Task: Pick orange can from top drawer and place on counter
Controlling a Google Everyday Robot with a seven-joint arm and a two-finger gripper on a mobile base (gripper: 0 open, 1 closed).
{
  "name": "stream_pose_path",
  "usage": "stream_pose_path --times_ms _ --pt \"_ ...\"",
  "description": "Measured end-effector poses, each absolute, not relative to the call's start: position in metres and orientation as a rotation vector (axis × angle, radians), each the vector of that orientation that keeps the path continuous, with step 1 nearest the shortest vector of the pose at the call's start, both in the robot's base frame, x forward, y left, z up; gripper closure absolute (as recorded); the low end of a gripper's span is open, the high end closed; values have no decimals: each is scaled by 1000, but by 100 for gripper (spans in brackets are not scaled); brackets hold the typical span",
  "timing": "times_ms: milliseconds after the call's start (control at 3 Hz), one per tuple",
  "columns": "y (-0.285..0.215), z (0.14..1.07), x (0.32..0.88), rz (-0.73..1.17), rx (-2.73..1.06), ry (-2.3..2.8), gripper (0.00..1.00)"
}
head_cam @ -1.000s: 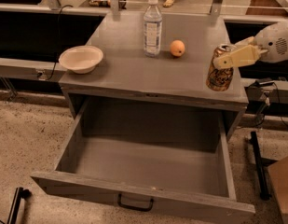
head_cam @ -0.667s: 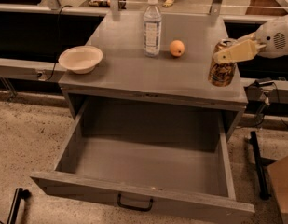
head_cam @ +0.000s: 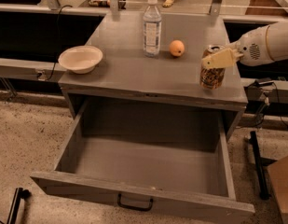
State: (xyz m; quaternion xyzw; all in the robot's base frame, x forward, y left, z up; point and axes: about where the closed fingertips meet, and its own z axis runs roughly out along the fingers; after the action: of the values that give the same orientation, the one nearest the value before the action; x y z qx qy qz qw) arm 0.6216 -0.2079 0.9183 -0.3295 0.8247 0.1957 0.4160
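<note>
The orange can (head_cam: 211,74) stands upright at the right front of the counter (head_cam: 129,71), its silver top showing. My gripper (head_cam: 217,58) reaches in from the right on a white arm and is opening at the can's upper part. One pale finger (head_cam: 221,58) lies across the can's front; the other finger is hidden behind the can. The top drawer (head_cam: 148,160) is pulled wide open below the counter and holds nothing that I can see. Its black handle (head_cam: 134,203) is on the front panel.
A water bottle (head_cam: 152,27) and a round orange fruit (head_cam: 177,48) stand at the back middle of the counter. A pale bowl (head_cam: 80,59) sits at its left edge. A black stand leg (head_cam: 256,164) is on the floor to the right of the drawer.
The gripper and the orange can have shifted a little to the left along the counter. The bottle, fruit, bowl and drawer have not moved.
</note>
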Motion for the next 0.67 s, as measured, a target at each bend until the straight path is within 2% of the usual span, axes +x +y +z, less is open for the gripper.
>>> stream_pose_path --times_ms 667 --pt "-204 916 624 495 -829 2068 38"
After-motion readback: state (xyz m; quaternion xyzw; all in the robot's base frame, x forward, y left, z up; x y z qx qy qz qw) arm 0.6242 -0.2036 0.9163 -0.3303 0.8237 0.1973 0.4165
